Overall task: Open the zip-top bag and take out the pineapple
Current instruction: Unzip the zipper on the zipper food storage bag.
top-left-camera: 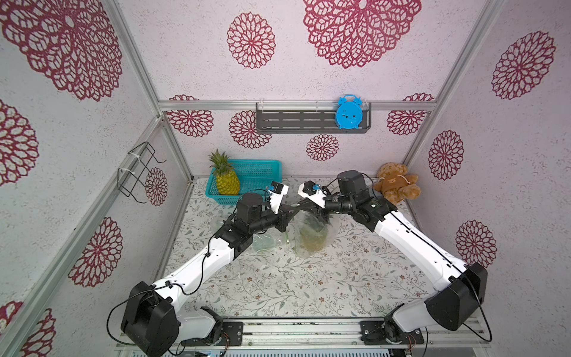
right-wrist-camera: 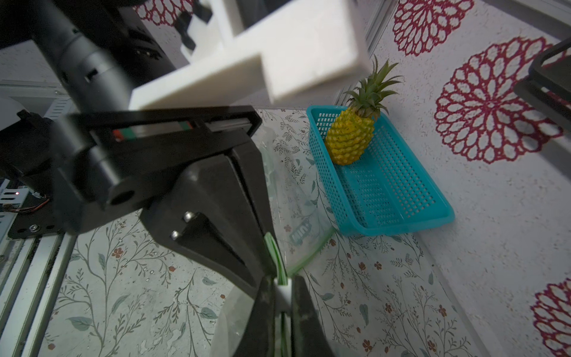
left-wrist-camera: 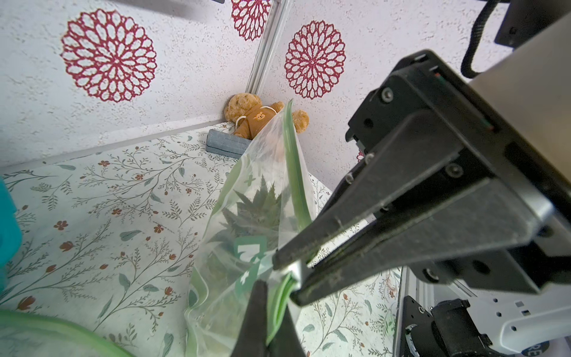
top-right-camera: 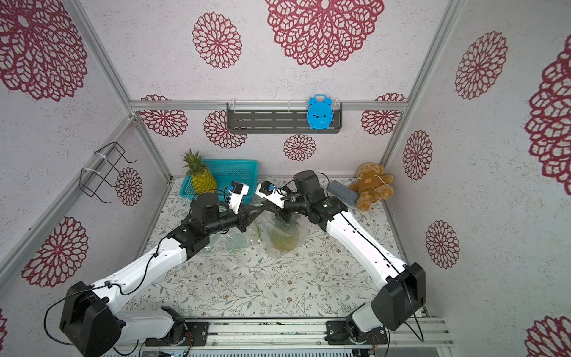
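Closest to me, low in both top views, is the floral table (top-left-camera: pixel 293 287). Mid-frame, both my arms meet over the zip-top bag (top-left-camera: pixel 309 238). It stands upright on the table with the pineapple (top-left-camera: pixel 312 242) inside, leafy crown up against the plastic.

My left end effector (right-wrist-camera: pixel 267 247) is pinched tight on the green zip strip at the bag's top edge. My right end effector (left-wrist-camera: pixel 289 276) is clamped narrow on the white zipper slider (right-wrist-camera: pixel 282 292), right beside the left one.

A flat bag (top-left-camera: pixel 265 242) lies just left of that, partly under my left arm.

Farther back, left of center, a teal basket (top-left-camera: pixel 262 174) holds a spare pineapple (top-left-camera: pixel 227 182). In the back right corner there's a teddy bear (top-left-camera: pixel 397 185). Higher in the frame, on the back wall, a blue clock (top-left-camera: pixel 349 112) sits on a grey shelf (top-left-camera: pixel 293 122).
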{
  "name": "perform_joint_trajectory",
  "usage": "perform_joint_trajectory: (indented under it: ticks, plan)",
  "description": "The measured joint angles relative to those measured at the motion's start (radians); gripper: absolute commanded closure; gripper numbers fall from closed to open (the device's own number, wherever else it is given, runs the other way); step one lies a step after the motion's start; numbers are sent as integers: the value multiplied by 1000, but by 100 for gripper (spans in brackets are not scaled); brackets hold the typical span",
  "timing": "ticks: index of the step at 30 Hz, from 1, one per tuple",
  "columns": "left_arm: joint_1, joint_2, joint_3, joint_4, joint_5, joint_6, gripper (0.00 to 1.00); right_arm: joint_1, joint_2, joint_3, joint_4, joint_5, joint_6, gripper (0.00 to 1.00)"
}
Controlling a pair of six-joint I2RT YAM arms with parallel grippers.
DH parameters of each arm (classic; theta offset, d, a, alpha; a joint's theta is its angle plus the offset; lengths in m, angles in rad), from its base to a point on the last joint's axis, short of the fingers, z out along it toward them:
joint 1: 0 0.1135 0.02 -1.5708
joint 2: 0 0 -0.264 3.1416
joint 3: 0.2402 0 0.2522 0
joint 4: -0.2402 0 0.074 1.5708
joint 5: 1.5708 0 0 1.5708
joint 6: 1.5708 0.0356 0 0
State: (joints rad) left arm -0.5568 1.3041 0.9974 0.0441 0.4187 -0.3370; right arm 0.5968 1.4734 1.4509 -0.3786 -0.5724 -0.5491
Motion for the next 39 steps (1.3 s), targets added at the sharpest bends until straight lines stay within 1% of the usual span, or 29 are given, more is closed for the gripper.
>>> perform_joint_trajectory:
  ticks: [9, 17, 29, 39]
  plan:
    - [15, -34, -53, 41, -3, -11, 100, 2, 29, 53, -77, 0, -20, 100]
    - [31, -54, -93, 78, 18, -38, 100, -3, 30, 64, -127, 5, -45, 100]
    - [47, -55, -110, 115, 33, -77, 100, -30, 28, 75, -174, 43, -85, 100]
    - [69, -83, -114, 116, 32, -87, 100, -71, 6, 87, -224, 82, -101, 100]
